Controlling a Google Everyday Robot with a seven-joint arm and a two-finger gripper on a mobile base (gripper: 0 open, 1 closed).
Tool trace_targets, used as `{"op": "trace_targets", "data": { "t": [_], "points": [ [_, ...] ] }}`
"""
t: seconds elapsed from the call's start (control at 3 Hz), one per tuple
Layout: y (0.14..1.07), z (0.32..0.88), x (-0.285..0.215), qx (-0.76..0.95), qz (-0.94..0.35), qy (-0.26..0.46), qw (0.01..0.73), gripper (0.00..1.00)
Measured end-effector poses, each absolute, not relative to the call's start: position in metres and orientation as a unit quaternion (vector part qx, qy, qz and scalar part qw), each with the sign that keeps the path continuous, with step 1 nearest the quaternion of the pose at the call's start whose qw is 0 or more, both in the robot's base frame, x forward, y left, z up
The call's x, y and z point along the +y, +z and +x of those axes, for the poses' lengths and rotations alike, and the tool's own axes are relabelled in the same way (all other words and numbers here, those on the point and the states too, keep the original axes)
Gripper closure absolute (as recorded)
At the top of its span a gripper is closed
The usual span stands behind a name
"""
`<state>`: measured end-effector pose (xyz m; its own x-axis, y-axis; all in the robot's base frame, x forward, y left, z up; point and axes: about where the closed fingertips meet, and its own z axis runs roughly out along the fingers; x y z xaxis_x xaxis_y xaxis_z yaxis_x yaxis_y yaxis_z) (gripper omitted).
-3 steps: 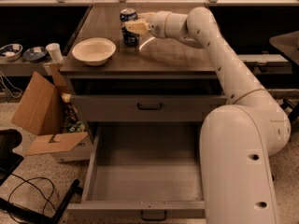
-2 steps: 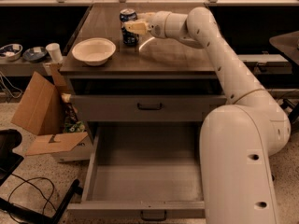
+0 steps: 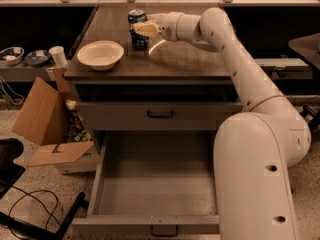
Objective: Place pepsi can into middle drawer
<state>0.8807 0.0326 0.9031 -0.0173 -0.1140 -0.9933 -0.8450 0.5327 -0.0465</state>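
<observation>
The claw (image 3: 142, 29) is opening beside the pepsi can (image 3: 137, 18), upright on the far surface (image 3: 192, 64). The arm (image 3: 235, 59) reaches left across it from the near right.

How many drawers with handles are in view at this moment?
2. One slightly open drawer front sits just below the counter; the middle drawer is pulled open beneath it. The gripper is at the pepsi can on top. Lower ones may be hidden.
</observation>
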Motion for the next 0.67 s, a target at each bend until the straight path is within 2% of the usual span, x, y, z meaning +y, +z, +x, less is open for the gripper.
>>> {"op": "trace_targets", "data": {
  "t": [0.67],
  "points": [
    [0.9031,0.8807,0.0326,0.643,-0.373,0.308,0.594,0.12]
  ]
}}
